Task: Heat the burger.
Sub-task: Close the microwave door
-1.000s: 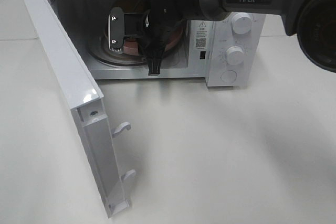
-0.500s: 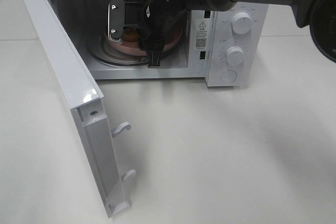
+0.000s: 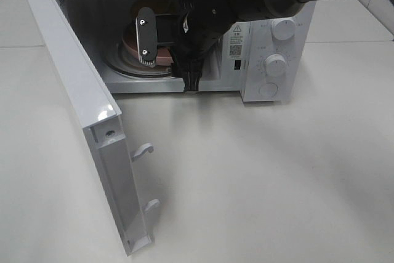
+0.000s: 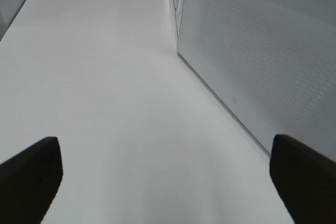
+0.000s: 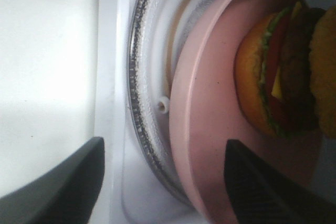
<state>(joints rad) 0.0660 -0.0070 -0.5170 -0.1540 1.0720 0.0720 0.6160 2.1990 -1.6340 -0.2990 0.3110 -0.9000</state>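
The burger [image 5: 278, 72], with golden-brown bun, dark patty and green and red filling, sits on a pink round plate [image 5: 210, 129]. The plate rests on the glass turntable [image 5: 142, 103] inside the open white microwave [image 3: 271, 35]. My right gripper [image 5: 168, 187] is open at the oven's mouth, and the plate's near rim lies between its spread fingers without being pinched. In the high view this gripper [image 3: 154, 38] covers most of the burger; part of the plate [image 3: 130, 44] shows. My left gripper [image 4: 168, 182] is open and empty over bare table.
The microwave door [image 3: 80, 103] stands wide open at the left, with two latch hooks [image 3: 144, 149] sticking out. The control knobs [image 3: 276, 64] are on the right side of the oven. A white dotted panel [image 4: 252, 77] of the microwave stands beside the left gripper.
My right arm has swung to the right and drawn back slightly toward the oven's mouth. The pink plate now shows to the left of the gripper, lying on the turntable.
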